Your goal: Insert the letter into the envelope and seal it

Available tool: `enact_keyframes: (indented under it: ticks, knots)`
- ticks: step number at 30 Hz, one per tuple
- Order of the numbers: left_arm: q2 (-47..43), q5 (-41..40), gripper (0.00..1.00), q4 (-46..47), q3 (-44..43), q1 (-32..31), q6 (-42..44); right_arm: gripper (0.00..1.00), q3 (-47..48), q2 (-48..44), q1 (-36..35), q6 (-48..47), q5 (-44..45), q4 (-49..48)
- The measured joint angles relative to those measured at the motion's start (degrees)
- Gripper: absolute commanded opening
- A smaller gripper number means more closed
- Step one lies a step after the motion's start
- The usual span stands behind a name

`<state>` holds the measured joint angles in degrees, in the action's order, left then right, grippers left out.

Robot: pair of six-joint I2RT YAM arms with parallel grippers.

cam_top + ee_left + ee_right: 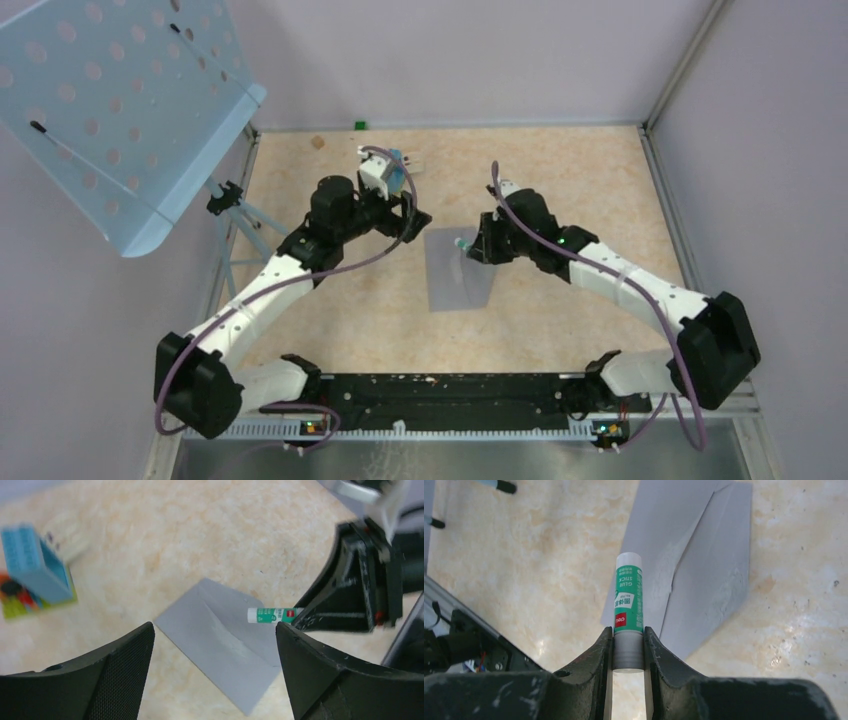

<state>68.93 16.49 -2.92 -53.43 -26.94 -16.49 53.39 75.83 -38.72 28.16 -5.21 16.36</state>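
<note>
A grey envelope (pixel 458 275) lay flat at the centre of the tan counter (pixel 560 170), with a diagonal fold line across its face. Just right of centre in the overhead view, the right tool (pixel 628 632) was clenched on a green-and-white glue stick (pixel 629 595). The stick's white end pointed over the envelope; contact could not be told. The left tool (pixel 212 635) hung released, fingers spread wide, just up and left of the envelope. A blue block cluster (pixel 35 565) sat at the left edge of the left wrist view.

Robotics lab cell, plain walls (pixel 450 60), aluminium frame rail (pixel 685 62)
</note>
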Motion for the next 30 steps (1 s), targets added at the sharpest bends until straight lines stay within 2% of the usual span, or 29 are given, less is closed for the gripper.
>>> enact_keyframes:
  ticks: [6, 11, 17, 22, 26, 30]
  knots:
    - [-4.96, 9.88, 0.91, 5.68, 6.23, -8.41, 28.98, 0.0, 2.84, -5.35, 0.98, -4.66, -6.47, 13.03]
    - [-2.03, 13.55, 0.89, 2.29, 6.62, -16.2, 42.69, 0.0, 6.34, -8.04, 0.98, -7.69, -9.97, 22.34]
    - [1.44, 15.78, 0.83, 0.07, 6.6, -21.05, 48.39, 0.0, 9.18, -8.61, -1.2, -10.01, -11.45, 29.51]
    - [3.37, 17.18, 0.77, 0.63, 6.58, -22.91, 49.51, 0.0, 11.39, -8.59, -4.55, -10.47, -12.24, 32.7]
    - [4.68, 17.38, 0.74, 2.36, 6.58, -24.22, 49.57, 0.0, 12.94, -8.59, -5.05, -10.6, -12.98, 33.88]
    - [4.74, 17.81, 0.67, 6.08, 6.84, -24.61, 48.7, 0.0, 13.18, -8.41, -5.16, -10.6, -13.4, 34.53]
